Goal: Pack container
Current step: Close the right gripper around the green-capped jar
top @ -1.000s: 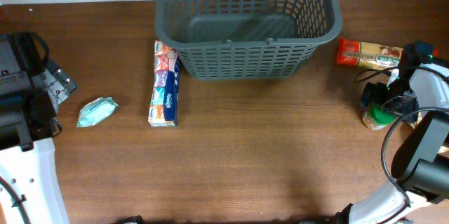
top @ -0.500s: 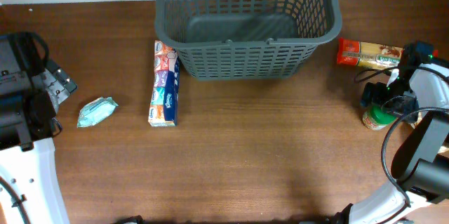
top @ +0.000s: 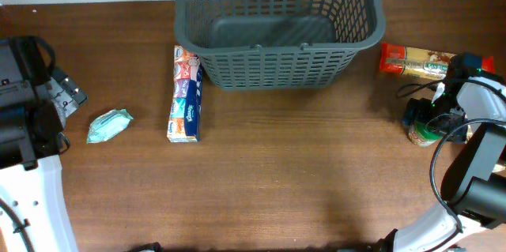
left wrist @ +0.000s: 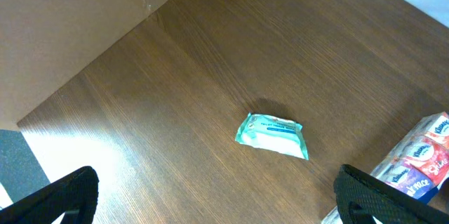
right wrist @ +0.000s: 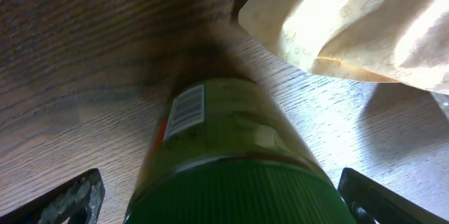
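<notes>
Tissue pack (top: 185, 95) left of container (top: 277, 70), wipes (top: 109, 125) farther left, jar (right wrist: 224, 133) right

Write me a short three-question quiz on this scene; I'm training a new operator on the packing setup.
1. True or false: the container already holds an item.
2. Which item lies on the right arm's side of the container? A) wipes packet B) tissue multipack C) pasta packet
3. What does the right gripper, jaws open, straddle?
Key: 1 false; 2 C; 3 the green-lidded jar.
</notes>
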`<state>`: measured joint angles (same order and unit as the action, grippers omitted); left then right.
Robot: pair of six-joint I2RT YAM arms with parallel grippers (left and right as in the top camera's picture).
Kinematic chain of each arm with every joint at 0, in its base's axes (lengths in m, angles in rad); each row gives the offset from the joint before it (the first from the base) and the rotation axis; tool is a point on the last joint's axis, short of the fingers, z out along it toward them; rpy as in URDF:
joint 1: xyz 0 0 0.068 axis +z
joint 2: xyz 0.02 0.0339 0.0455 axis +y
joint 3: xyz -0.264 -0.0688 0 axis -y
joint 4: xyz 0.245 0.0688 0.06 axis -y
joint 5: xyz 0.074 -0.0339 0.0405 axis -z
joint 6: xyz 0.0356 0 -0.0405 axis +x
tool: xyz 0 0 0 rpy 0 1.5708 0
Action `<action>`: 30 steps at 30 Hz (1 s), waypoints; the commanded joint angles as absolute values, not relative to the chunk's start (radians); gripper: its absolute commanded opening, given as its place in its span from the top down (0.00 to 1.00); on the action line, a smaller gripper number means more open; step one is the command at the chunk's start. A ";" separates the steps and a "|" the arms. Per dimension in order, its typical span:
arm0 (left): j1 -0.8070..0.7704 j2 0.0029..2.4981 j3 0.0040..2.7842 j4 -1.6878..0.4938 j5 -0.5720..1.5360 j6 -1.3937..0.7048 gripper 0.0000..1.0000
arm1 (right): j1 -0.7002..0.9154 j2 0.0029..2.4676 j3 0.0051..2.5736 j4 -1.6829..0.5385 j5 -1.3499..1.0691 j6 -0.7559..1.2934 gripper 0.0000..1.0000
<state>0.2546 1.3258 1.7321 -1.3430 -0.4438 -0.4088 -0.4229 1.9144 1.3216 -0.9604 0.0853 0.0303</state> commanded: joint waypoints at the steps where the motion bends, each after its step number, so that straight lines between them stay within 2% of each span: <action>1: 0.259 1.322 1.745 -1.340 -0.437 -0.414 0.01 | -0.427 1.921 1.312 -0.953 0.086 0.045 0.01; 30: 0.259 1.322 1.745 -1.340 -0.437 -0.414 0.01 | -0.427 1.957 1.312 -0.926 0.030 0.034 0.01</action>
